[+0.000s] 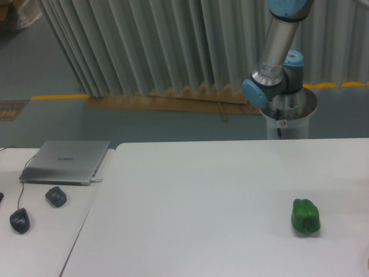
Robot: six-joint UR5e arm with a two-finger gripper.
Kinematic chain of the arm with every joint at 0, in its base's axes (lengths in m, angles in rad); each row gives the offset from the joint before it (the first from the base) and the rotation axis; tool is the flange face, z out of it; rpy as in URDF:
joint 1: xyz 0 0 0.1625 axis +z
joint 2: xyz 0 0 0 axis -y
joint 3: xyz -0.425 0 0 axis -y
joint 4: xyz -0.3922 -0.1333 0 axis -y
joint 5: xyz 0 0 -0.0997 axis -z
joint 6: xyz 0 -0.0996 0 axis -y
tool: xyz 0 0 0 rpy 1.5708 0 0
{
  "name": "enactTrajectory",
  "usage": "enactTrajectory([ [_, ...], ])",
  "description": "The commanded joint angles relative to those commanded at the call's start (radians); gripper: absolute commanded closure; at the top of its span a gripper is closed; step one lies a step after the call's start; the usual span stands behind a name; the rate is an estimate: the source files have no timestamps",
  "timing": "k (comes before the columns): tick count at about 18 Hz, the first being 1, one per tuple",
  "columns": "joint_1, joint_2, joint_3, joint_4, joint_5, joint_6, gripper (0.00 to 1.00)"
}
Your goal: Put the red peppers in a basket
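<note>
At upper right only my arm's elbow [271,86] shows; jaws, red peppers and basket sit out of frame, so direction and jaw state I cannot tell.

Rear wall: pleated grey-green curtain [144,46], nearly full width, hem bunched on floor.
Floor [52,121]: grey-green, yellow line [57,96] along curtain foot; brown board [173,104] lying under hem.
White bench [202,202] fills foreground.
Second white desk [52,231] abuts bench's left edge.
Light: even, diffuse, soft shadows.
</note>
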Motion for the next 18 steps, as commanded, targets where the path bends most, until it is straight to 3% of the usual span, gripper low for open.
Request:
enactTrajectory([
  [4, -0.077, 0.031, -0.020, -0.006, 0.003, -0.101, 0.00],
  [8, -0.152, 0.084, -0.097, -0.008, 0.002, -0.123, 0.00],
  [13, -0.247, 0.130, -0.167, -0.018, 0.008, -0.250, 0.00],
  [18, -0.284, 0.150, -0.204, -0.015, 0.009, -0.316, 0.00],
])
